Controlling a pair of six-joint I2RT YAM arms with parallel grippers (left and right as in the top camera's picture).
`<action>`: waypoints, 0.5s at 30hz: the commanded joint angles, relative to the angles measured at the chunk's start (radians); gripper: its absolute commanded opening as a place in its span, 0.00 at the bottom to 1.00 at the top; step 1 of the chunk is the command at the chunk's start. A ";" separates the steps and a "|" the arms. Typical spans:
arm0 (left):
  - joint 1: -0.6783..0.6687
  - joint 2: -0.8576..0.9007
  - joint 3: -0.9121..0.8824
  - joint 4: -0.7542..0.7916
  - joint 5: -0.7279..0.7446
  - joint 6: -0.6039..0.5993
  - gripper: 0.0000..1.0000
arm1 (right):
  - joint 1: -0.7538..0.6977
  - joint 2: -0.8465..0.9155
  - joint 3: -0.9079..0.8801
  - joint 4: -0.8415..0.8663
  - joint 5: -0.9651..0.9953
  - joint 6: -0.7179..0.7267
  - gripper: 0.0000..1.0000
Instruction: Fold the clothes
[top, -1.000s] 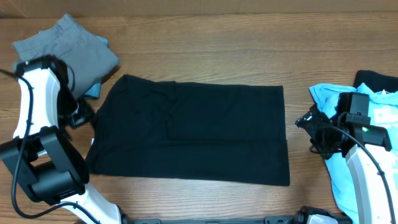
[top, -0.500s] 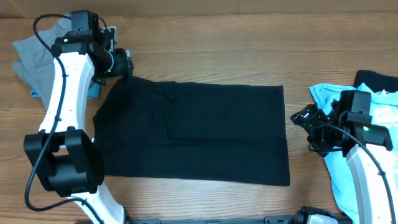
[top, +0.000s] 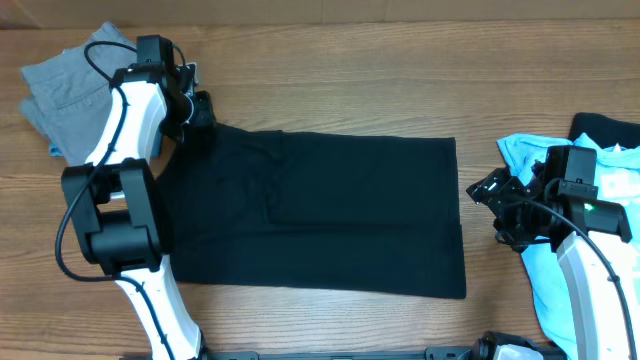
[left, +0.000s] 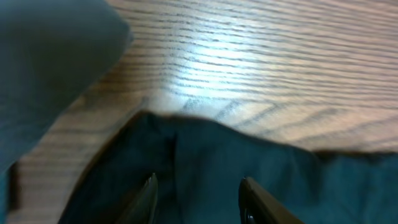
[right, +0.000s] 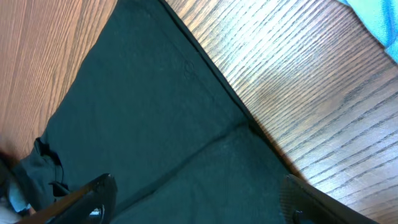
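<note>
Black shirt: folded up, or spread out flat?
Partly folded. The black shirt lies flat as a long rectangle, no sleeves sticking out, with a layer's edge showing across its middle.

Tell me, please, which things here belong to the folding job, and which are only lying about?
Belong to the job: black T-shirt, mid-table; grey trousers, far left; light-blue tee, right; left gripper and right gripper.
Lying about: black cloth at the far right edge, mostly cut off; wooden table, only the surface.
</note>
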 joint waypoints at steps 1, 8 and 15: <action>0.006 0.031 0.007 0.032 0.023 -0.008 0.46 | -0.003 -0.014 0.023 0.005 -0.008 -0.006 0.87; 0.005 0.051 0.006 0.053 0.012 0.000 0.47 | -0.003 -0.014 0.023 0.003 -0.008 -0.006 0.85; 0.003 0.097 0.006 0.087 0.013 0.015 0.43 | -0.003 -0.014 0.023 0.002 -0.008 -0.006 0.84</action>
